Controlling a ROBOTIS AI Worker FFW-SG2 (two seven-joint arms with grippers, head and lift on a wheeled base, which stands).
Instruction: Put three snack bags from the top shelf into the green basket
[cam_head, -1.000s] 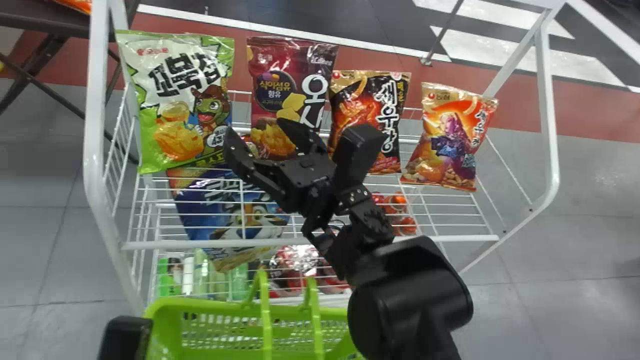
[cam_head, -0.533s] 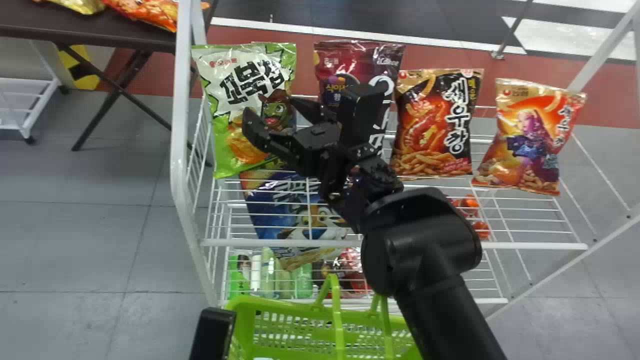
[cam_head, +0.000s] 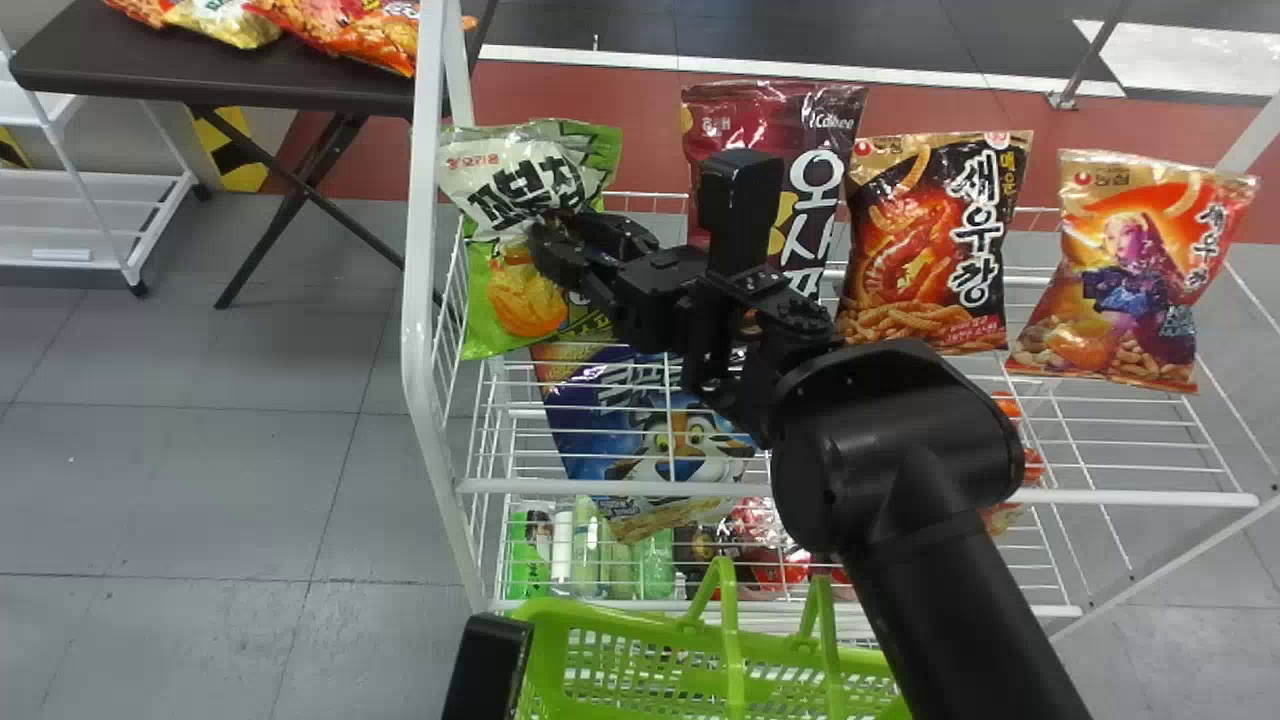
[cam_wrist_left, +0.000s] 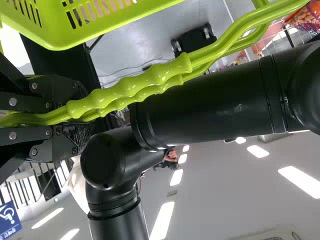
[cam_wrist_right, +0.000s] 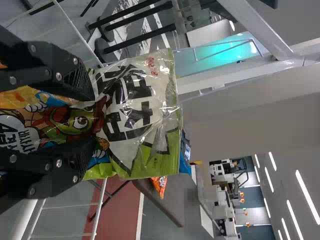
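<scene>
Well, snack bags (cam_head: 922, 240) line the top shelf (cam_head: 580, 487) beyond the green basket (cam_head: 600, 617).

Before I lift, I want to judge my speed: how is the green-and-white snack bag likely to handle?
The green-and-white snack bag looks floppy: its film creases where the right pincer pinches it. Its glossy surface may be slippery. The chips pictured on it suggest something light for its size and easily crushed.
</scene>
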